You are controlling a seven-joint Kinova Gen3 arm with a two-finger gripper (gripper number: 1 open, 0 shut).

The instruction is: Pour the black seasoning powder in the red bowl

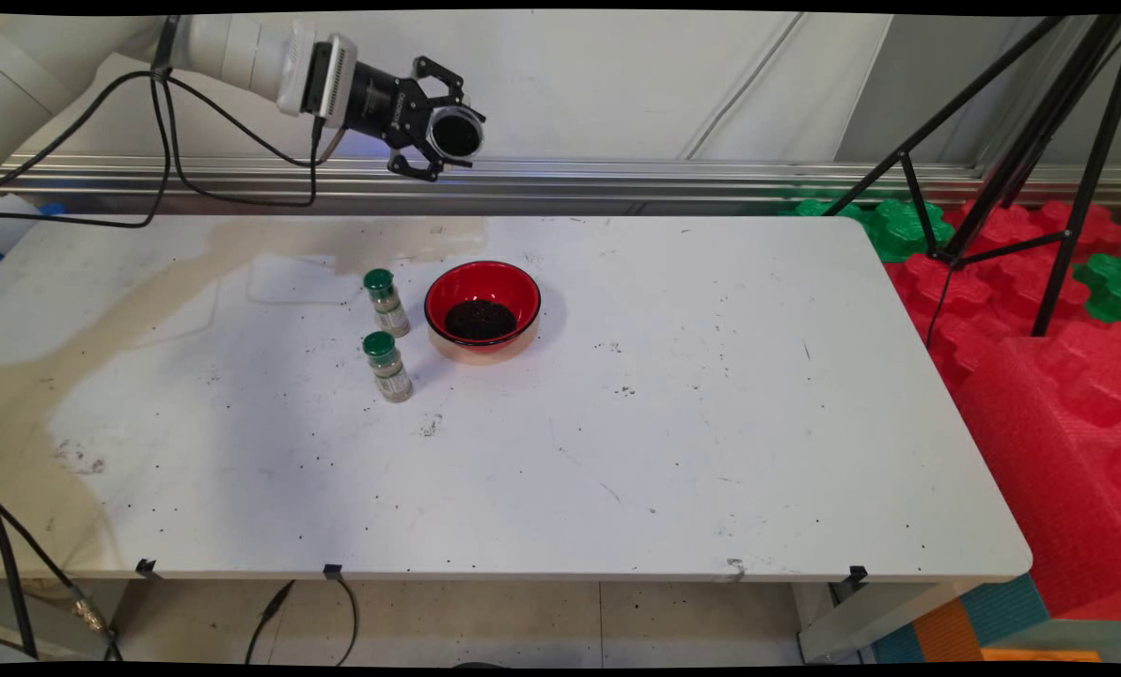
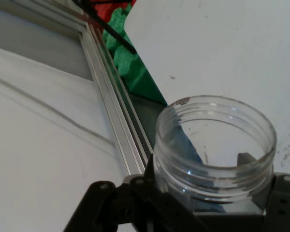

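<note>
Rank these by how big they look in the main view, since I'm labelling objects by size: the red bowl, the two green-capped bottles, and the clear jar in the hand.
1. Red bowl, clearly largest.
2. The two green-capped bottles, rear and front: alike, so unranked.
3. Clear jar, gripped in the hand, looks smallest, though it is farther from the camera, so unsure.

A clear, empty, lidless jar [image 2: 213, 147] lies sideways in the tool [image 1: 440, 136], high above the table [image 1: 711, 423].

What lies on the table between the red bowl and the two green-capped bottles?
Nothing. In the main view, bare tabletop separates the red bowl from the two green-capped bottles beside it. The hand view shows neither.
</note>
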